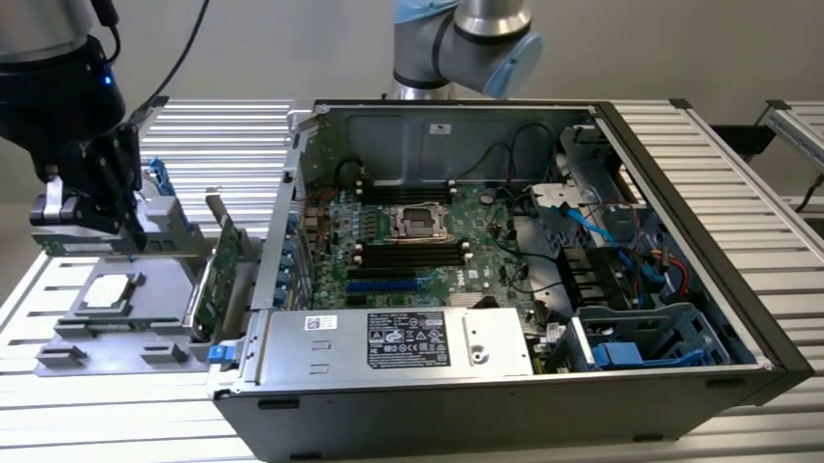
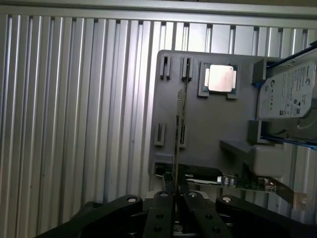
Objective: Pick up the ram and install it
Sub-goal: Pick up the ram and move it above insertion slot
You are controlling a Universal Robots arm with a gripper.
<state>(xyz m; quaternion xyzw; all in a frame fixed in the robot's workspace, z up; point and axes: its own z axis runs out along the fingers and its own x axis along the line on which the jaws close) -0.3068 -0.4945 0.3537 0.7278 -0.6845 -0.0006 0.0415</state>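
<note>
Plainly, on the slatted worktop (image 1: 193,145) the open computer case (image 1: 515,405) leaves little slack: its side wall (image 1: 286,222) and the upright wider card (image 1: 226,256) stand between the grey holder tray (image 2: 213,129) and the motherboard's memory slots (image 1: 409,253). The fingers (image 2: 161,213) sit narrow, apparently pinching the ram (image 2: 178,129) edge-on over the tray. So slim a hold could let it tilt, slip, or jam crooked in a slot.

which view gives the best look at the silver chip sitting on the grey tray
The wrist view. There the silver chip is seen nearly face-on, its square outline clear in its recess in the grey tray. The exterior view shows it at a slant, at that view's left, beside the computer case.
</note>
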